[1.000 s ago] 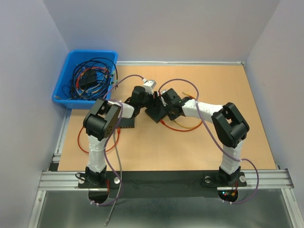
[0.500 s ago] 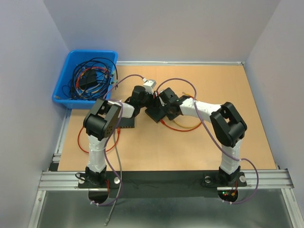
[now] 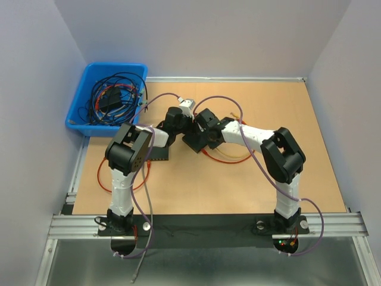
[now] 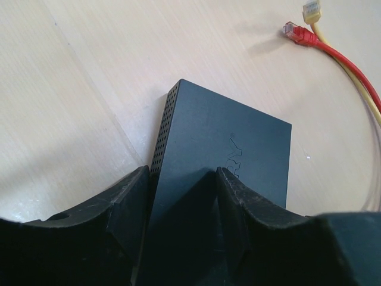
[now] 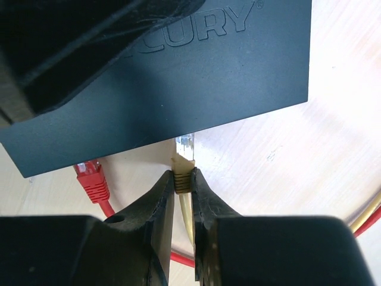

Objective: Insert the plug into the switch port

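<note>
The black switch (image 3: 193,143) sits mid-table between my two grippers. My left gripper (image 4: 181,179) is shut on the switch (image 4: 226,149), one finger on each side of its near end. My right gripper (image 5: 182,176) is shut on the yellow plug (image 5: 184,156), gripping its ribbed boot. The plug's clear tip points at the switch's edge (image 5: 178,77) and reaches just up to it. I cannot see the port itself. In the top view the right gripper (image 3: 205,132) is against the switch's right side and the left gripper (image 3: 178,124) is on its left.
A red plug (image 5: 90,176) lies beside the yellow one. Red and yellow cable loops (image 3: 229,158) lie right of the switch, and another red loop (image 3: 104,182) by the left arm. A small black box (image 3: 158,155) sits near the left arm. A blue bin (image 3: 116,65) of cables stands at the back left.
My right gripper has moved left with the yellow plug, closing on the switch. The left gripper and the switch have stayed put.
</note>
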You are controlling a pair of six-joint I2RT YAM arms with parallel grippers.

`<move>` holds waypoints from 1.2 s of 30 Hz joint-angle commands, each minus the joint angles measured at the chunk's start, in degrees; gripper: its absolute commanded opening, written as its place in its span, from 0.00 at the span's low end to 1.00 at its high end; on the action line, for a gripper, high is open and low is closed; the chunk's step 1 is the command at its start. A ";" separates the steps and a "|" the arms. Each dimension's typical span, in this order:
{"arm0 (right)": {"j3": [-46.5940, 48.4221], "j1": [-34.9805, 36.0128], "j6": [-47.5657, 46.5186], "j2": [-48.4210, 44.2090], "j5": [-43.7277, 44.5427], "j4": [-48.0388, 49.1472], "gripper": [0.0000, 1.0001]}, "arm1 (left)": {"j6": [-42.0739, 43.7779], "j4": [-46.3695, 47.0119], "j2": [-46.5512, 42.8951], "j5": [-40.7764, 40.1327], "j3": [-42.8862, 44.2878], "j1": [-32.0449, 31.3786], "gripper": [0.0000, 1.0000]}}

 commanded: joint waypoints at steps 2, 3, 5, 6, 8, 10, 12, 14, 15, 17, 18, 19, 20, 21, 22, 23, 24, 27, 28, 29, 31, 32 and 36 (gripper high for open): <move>6.54 2.14 -0.64 0.85 0.04 15.76 0.00 | 0.30 -9.75 3.10 8.34 -1.09 -3.94 0.57; 6.72 2.48 -0.65 1.11 0.04 15.67 0.01 | 0.30 -9.75 3.10 8.43 -1.09 -3.94 0.57; 6.99 2.57 -0.65 1.64 0.21 15.76 0.00 | 0.48 -9.75 3.10 8.51 -1.09 -3.85 0.57; 7.07 2.75 -0.65 1.73 0.21 15.67 0.00 | 0.48 -9.75 3.01 8.78 -1.09 -3.94 0.57; 7.34 2.84 -0.56 2.08 0.74 15.76 0.00 | 0.65 -9.75 3.01 9.04 -1.17 -3.85 0.57; 7.51 2.93 -0.82 2.43 1.96 15.76 0.00 | 0.74 -9.83 3.10 9.39 -1.09 -3.94 0.57; 7.60 2.84 -1.43 2.69 3.28 15.76 0.00 | 0.83 -9.83 3.18 9.39 -1.09 -3.94 0.57; 7.69 2.84 -2.13 3.05 4.43 16.02 0.00 | 0.83 -9.83 3.19 9.48 -1.09 -3.94 0.56; 7.69 2.93 -3.01 3.40 4.87 16.19 0.00 | 0.83 -9.83 3.27 9.66 -1.00 -3.94 0.56; 7.60 2.84 -3.46 3.49 4.78 17.50 0.00 | 1.00 -10.10 3.45 9.66 -0.82 -4.03 0.56; 7.34 2.75 -3.63 3.40 4.17 18.12 0.00 | 1.01 -10.18 3.54 9.83 -0.65 -4.03 0.56; 6.73 2.93 -3.81 3.14 3.99 18.83 0.00 | 1.01 -10.27 3.71 9.83 -0.56 -4.03 0.56; 6.29 2.84 -3.98 2.96 3.47 20.31 0.00 | 1.18 -10.36 3.71 9.92 -0.47 -4.03 0.56; 6.02 2.84 -3.99 2.79 3.29 20.76 0.00 | 1.18 -10.36 3.71 10.01 -0.47 -4.12 0.56; 5.58 2.84 -4.25 2.70 2.94 21.29 0.00 | 1.18 -10.36 3.71 9.92 -0.56 -4.03 0.56; 5.32 2.84 -4.34 2.70 2.50 21.99 0.01 | 1.27 -10.36 3.71 10.09 -0.47 -4.03 0.56; 5.05 2.84 -4.34 2.70 1.71 22.34 0.00 | 1.27 -10.36 3.71 10.27 -0.47 -4.12 0.56; 3.30 2.84 -4.69 2.17 0.13 24.10 0.00 | 1.36 -10.36 3.97 10.80 -0.30 -4.03 0.56; 2.60 2.75 -4.95 1.99 -0.14 24.72 0.01 | 1.44 -10.36 4.06 10.97 -0.30 -4.03 0.56; 1.90 2.75 -5.04 1.82 -0.40 26.11 0.00 | 1.53 -10.36 4.15 11.32 -0.21 -4.03 0.56; -0.04 2.75 -5.39 1.29 -1.19 27.26 0.00 | 1.71 -10.36 4.15 11.77 -0.21 -4.03 0.56; -0.65 2.66 -5.65 1.20 -1.45 28.23 0.01 | 1.80 -10.27 4.15 11.94 -0.12 -4.12 0.56; -3.12 2.23 -5.83 0.85 -2.77 29.90 0.01 | 1.97 -10.36 4.42 12.64 0.05 -4.03 0.56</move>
